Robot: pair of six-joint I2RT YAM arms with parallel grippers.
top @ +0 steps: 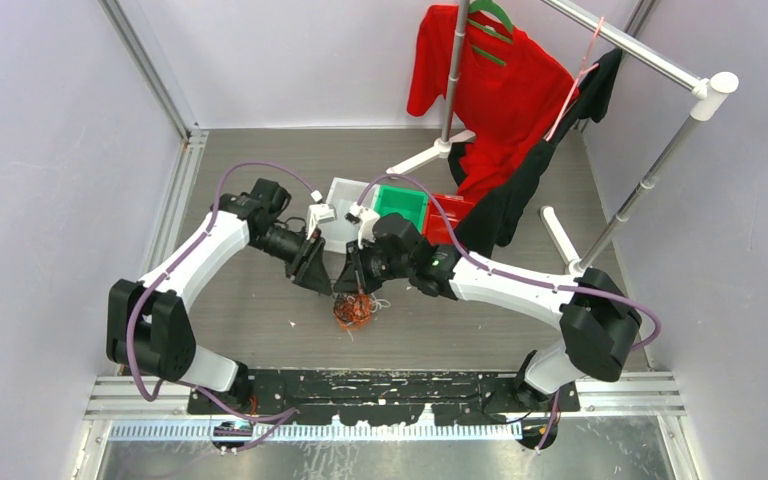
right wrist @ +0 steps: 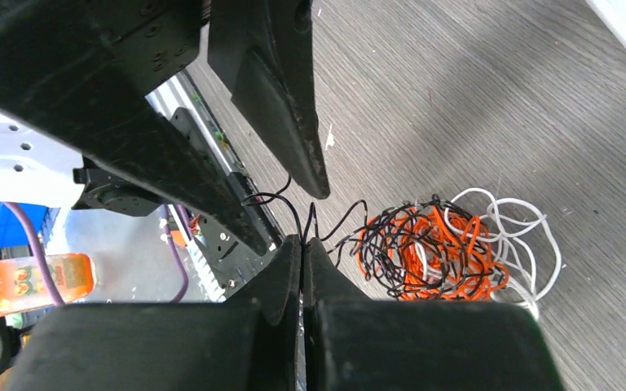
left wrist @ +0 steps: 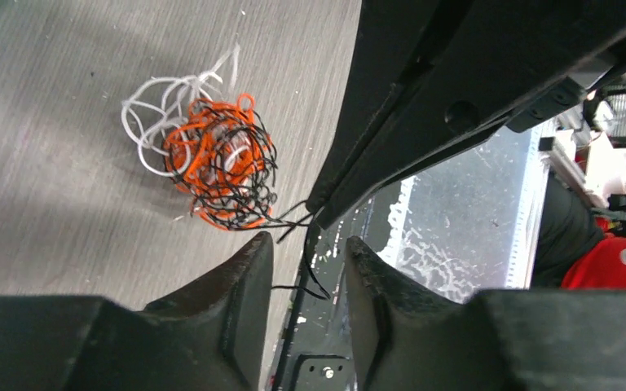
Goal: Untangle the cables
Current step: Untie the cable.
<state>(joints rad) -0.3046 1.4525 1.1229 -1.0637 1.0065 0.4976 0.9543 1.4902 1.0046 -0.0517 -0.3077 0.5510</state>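
The cables [top: 354, 311] hang in a small tangled ball of orange, black and white wires above the grey table, just below both grippers. The ball also shows in the left wrist view [left wrist: 212, 167] and in the right wrist view [right wrist: 440, 248]. My right gripper [right wrist: 303, 242] is shut on black strands that lead out of the ball; in the top view it [top: 347, 284] hangs just above the ball. My left gripper [left wrist: 310, 242] is open, with a loose black strand [left wrist: 314, 273] hanging between its fingers. In the top view it [top: 322, 284] is close beside the right one.
A white bin [top: 340, 205], a green bin [top: 401, 205] and a red bin [top: 455, 212] stand at the back of the table. A clothes rack [top: 650, 60] with a red shirt [top: 490, 90] and a black garment [top: 520, 190] stands behind right.
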